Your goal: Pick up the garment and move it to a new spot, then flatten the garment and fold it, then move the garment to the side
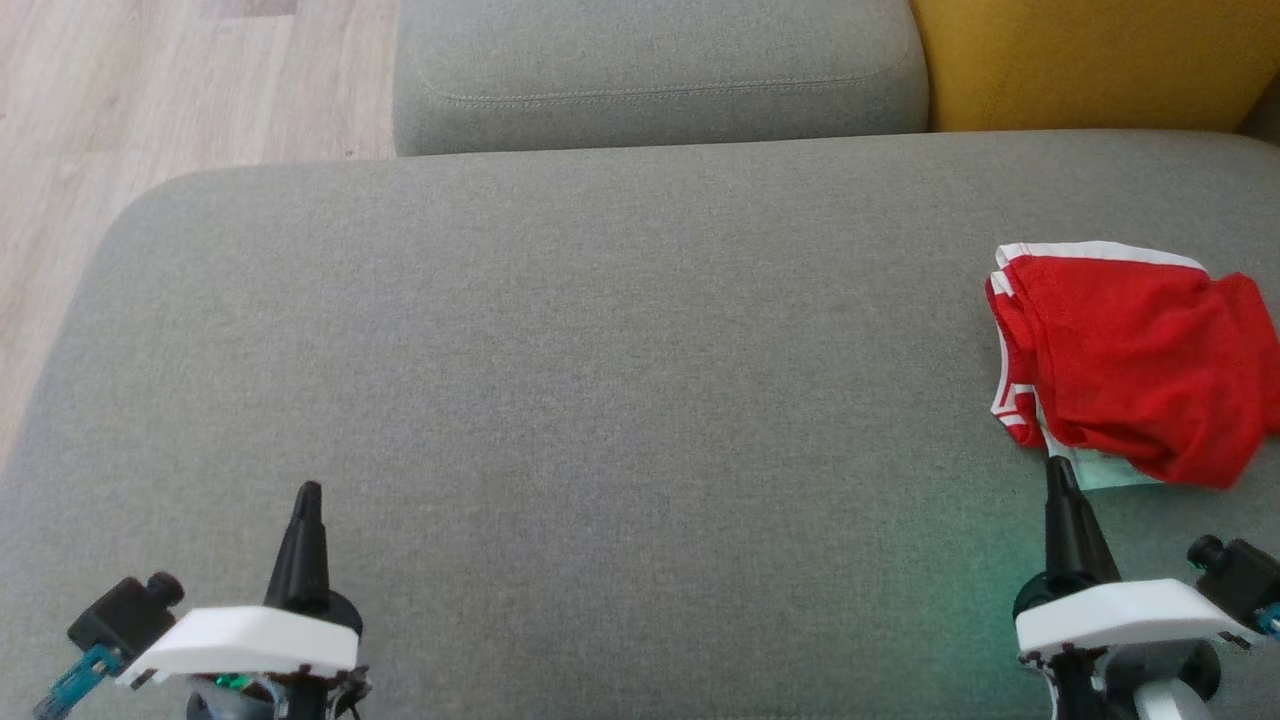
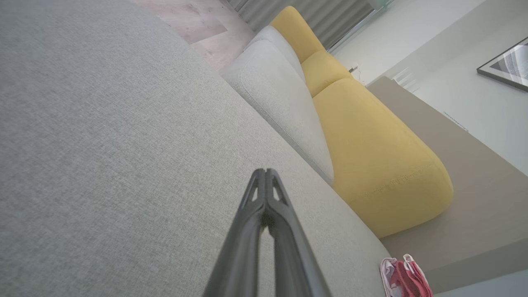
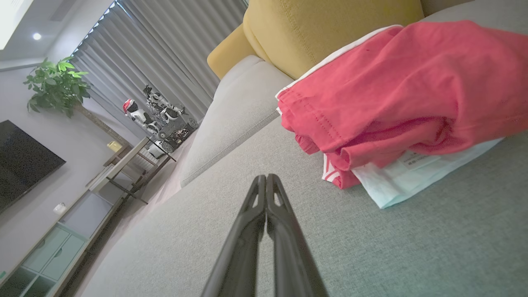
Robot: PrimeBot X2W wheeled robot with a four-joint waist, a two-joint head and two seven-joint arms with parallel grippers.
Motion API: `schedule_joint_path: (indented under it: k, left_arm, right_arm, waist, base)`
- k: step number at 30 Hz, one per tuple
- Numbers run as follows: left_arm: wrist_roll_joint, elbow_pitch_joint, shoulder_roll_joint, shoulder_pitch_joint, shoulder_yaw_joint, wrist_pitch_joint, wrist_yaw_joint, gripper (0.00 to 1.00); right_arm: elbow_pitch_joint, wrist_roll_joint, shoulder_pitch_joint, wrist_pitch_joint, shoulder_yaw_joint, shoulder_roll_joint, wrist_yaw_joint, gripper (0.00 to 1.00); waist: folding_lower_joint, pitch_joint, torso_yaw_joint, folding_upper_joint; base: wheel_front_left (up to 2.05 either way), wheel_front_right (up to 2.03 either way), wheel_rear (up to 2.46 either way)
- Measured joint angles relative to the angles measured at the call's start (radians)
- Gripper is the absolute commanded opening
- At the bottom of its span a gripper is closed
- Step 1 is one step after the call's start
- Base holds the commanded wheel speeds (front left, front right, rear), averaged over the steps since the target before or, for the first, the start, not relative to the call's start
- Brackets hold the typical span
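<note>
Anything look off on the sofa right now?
Only the fold: the red garment, on the right of the gray seat, is bunched unevenly, and a pale layer with a label sticks out from under its near edge. No damage or spills visible.

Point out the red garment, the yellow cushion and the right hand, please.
garment (image 1: 1130,350), head view, middle of its red top layer.
yellow cushion (image 1: 1090,60), head view, its front face.
right hand (image 1: 1060,478), head view, at its closed fingertips.
</note>
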State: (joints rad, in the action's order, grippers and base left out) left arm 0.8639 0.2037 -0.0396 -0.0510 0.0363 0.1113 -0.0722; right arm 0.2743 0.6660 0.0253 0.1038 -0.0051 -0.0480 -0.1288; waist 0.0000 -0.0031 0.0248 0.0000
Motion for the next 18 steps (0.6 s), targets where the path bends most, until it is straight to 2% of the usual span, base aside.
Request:
schedule_joint_path:
  k: [18]
  left_arm:
    - [0.17,0.02,-0.001,0.024,-0.022,-0.05,-0.017,0.0]
  right_arm:
    - [0.0,0.22,-0.02,-0.042,-0.02,-0.001,0.0,0.0]
  waist:
    - [0.0,0.001,-0.006,0.0]
  base:
    - [0.0,0.0,0.0]
